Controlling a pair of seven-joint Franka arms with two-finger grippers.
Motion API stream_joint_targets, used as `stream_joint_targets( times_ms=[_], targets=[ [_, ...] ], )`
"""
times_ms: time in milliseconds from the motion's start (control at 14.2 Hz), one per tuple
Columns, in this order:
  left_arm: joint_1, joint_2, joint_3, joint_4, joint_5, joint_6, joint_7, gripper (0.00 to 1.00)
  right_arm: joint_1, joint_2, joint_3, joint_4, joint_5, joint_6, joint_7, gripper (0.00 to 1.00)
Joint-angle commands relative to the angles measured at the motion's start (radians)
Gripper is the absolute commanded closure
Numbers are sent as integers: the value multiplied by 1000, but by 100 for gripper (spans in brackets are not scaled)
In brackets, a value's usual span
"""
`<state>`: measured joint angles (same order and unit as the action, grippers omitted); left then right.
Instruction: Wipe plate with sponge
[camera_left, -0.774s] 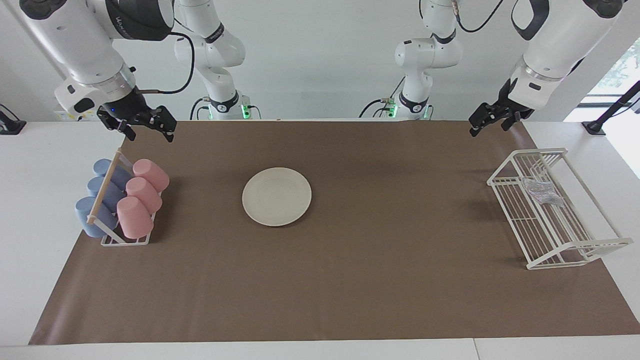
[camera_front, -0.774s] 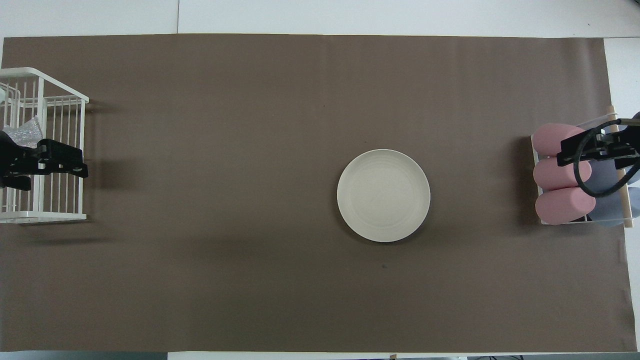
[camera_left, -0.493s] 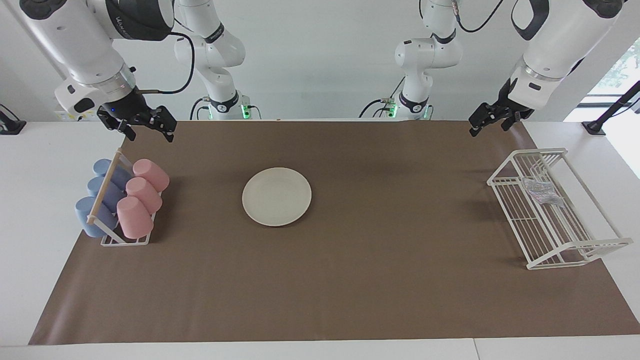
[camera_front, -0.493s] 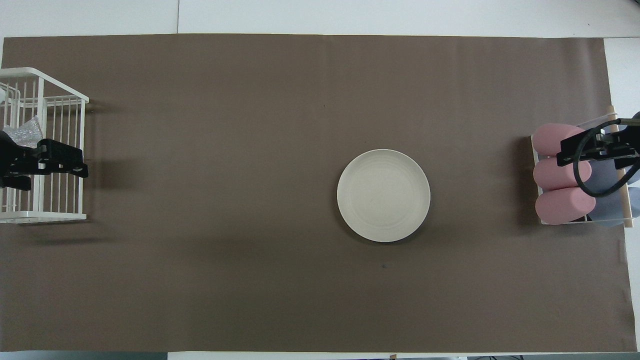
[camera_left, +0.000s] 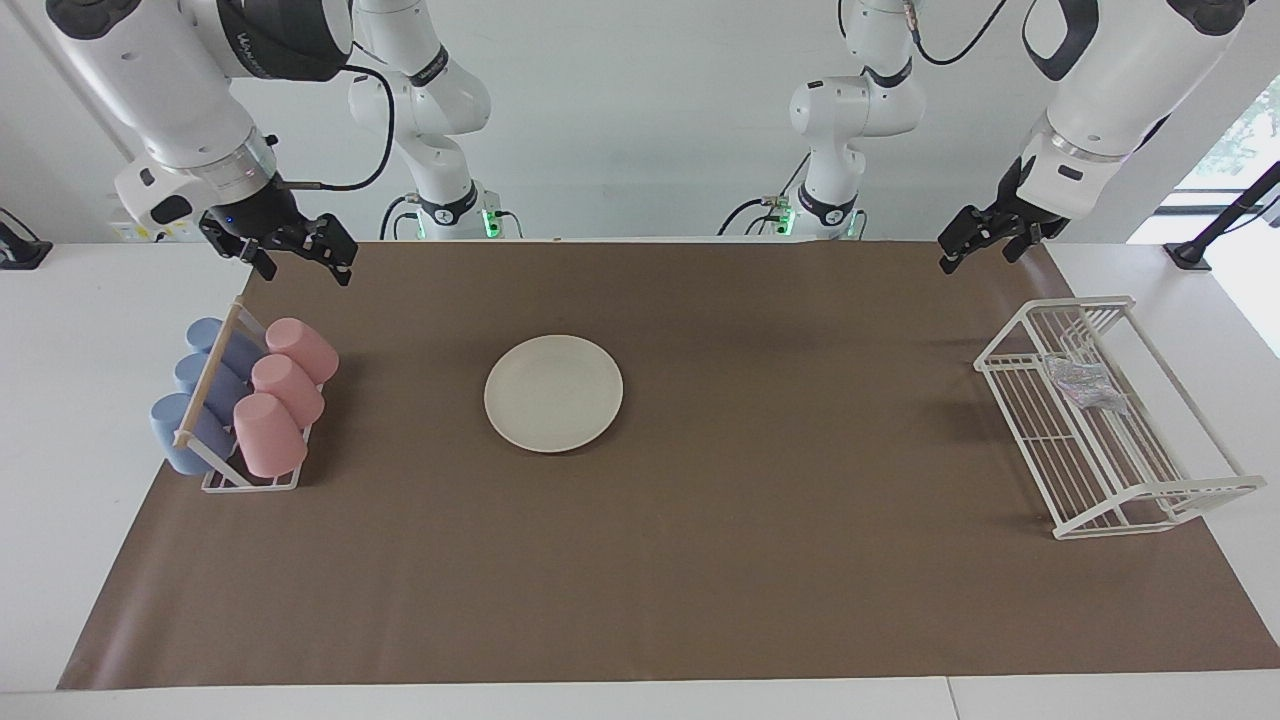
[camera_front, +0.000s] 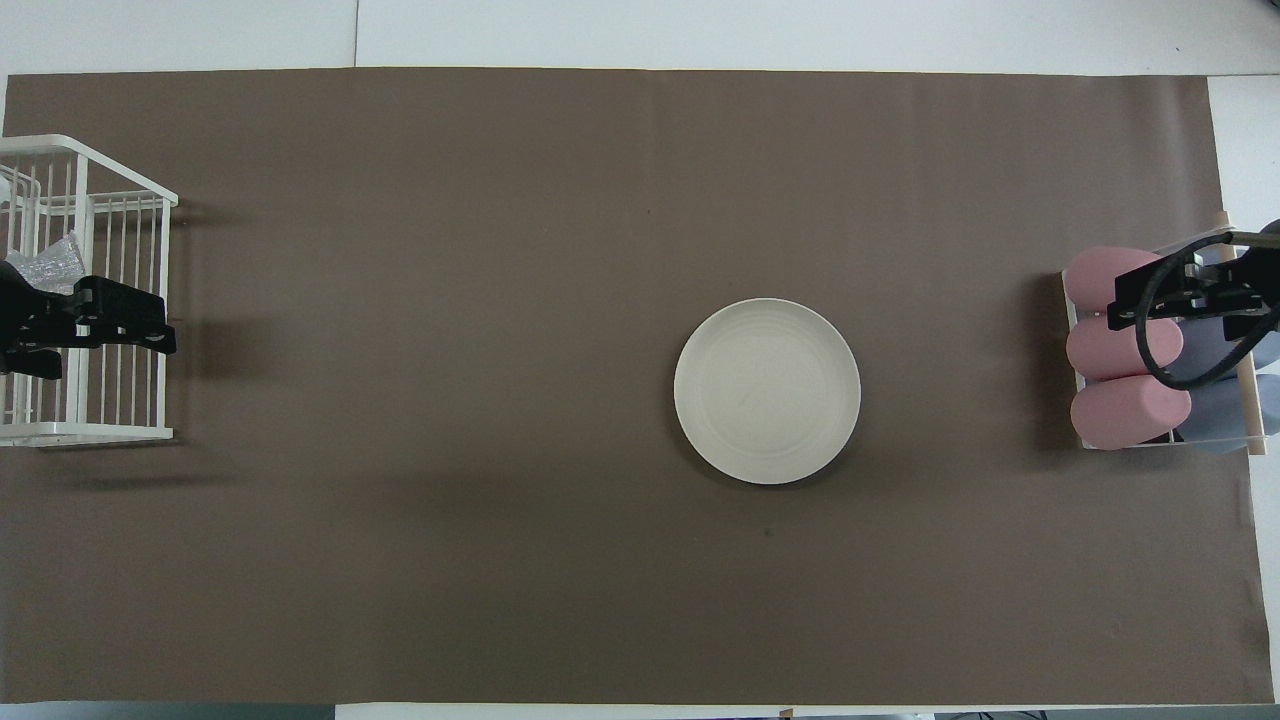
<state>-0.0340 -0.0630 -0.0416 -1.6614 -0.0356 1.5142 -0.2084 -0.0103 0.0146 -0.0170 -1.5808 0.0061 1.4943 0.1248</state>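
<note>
Lying flat on the brown paper table cover (camera_left: 700, 560), the round cream-white shallow plate (camera_left: 553, 392) sits somewhat toward the right arm's end of the table, with nothing on it and nothing touching it. The small silvery, glittery mesh sponge (camera_left: 1082, 385) rests inside the white wire rack (camera_left: 1060, 465) at the left arm's end of the table, well apart from the plate (in the overhead view only part of it shows past the gripper, at the frame's edge (camera_front: 45, 262)). At the right arm's end stands a white wire cup holder with a wooden rod (camera_left: 207, 388), carrying three pink cups (camera_left: 285, 392) on the side toward the plate and three blue cups (camera_left: 195, 385) on the side toward the table's end. The right gripper (camera_left: 295, 258) hangs raised over the mat edge just beside the cup holder, its black fingers spread apart and holding nothing. The left gripper (camera_left: 975, 245) hangs raised above the mat, over the rack end nearer to the robots; its fingers are spread apart.
</note>
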Motion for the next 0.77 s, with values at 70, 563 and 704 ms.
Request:
stream_joint_targets(
  times_ms=[70,563,704],
  targets=[
    [-1,-23,-4,-24,34,32,0,0,32,-16,8,-19,12,14,212,0],
    [-61,38,-9,-34,320,75,-89,0,108,-12,9,-10,9,41,649,0],
    [-61,69,-9,-60,440,119,-92,0,165,-15,9,-10,23,35,842,0]
  ],
)
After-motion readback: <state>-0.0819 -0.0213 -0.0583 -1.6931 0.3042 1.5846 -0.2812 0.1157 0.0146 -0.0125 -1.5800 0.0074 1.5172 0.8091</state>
